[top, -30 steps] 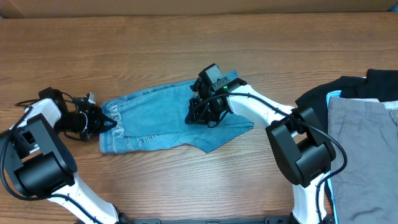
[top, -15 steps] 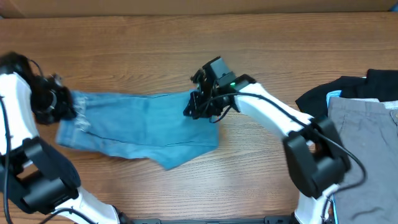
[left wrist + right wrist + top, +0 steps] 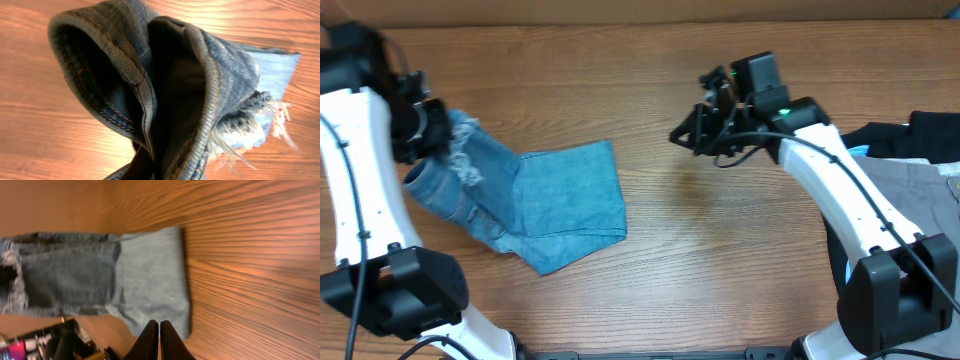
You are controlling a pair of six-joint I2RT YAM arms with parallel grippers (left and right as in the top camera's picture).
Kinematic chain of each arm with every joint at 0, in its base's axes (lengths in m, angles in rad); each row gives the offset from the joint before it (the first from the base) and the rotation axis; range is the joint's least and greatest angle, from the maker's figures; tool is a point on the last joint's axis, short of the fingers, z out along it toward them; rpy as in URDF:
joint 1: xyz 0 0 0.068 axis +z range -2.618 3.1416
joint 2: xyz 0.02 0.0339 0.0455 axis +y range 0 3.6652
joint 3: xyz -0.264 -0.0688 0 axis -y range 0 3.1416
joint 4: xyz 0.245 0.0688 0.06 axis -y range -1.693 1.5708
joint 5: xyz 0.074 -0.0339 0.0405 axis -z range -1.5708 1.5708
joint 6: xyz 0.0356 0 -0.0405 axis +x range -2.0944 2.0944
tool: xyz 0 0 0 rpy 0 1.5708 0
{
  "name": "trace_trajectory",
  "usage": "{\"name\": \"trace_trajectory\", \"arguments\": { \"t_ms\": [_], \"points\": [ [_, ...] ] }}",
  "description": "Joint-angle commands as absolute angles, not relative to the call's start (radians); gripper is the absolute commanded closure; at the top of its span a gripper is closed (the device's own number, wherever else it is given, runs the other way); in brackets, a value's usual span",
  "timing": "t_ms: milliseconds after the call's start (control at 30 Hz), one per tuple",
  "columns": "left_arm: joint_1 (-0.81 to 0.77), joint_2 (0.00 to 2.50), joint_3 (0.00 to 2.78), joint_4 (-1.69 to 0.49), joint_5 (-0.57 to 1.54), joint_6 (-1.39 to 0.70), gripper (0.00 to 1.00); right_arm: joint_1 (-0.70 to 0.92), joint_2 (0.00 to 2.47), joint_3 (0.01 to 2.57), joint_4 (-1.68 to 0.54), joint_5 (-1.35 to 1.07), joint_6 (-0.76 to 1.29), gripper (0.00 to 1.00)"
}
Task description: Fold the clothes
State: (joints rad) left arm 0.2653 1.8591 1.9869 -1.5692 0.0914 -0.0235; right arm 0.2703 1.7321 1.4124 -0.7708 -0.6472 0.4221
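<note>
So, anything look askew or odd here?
The jeans aren't flat: the left hand holds one end bunched, frayed hem sticking out, and the rest lies crooked. The right hand is shut and empty.

We get soft, even light from above in the overhead view, with just a faint shadow on the table (image 3: 650,70) under the right arm (image 3: 830,190). The top-left corner smears a bit. The left wrist view runs warm: the jeans (image 3: 235,70) sit super close, folds nearly black inside, with glare on the blurry wood behind. The right wrist view is orange-tinted, its grain streaky and its left edge soft.
</note>
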Motion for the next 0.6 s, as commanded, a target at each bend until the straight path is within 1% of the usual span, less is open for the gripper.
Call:
{"name": "trace_trajectory", "arguments": {
  "t_ms": [0,233,400,567],
  "points": [
    [0.154,1.875,1.996,-1.565,0.089,-0.125,0.96,0.212,1.7,1.416,-0.808,-0.649,0.418,0.94],
    [-0.045,1.937,1.956,-1.556,-0.029,-0.253,0.96,0.154,1.7,1.416,-0.865,-0.649,0.384,0.96],
    [-0.152,2.016,1.938,-1.554,-0.033,-0.313,0.96,0.154,1.7,1.416,-0.87,-0.649,0.352,0.96],
    [-0.237,2.105,1.937,-1.554,-0.033,-0.348,0.92,0.154,1.7,1.416,-0.87,-0.649,0.339,0.96]
  ]
}}
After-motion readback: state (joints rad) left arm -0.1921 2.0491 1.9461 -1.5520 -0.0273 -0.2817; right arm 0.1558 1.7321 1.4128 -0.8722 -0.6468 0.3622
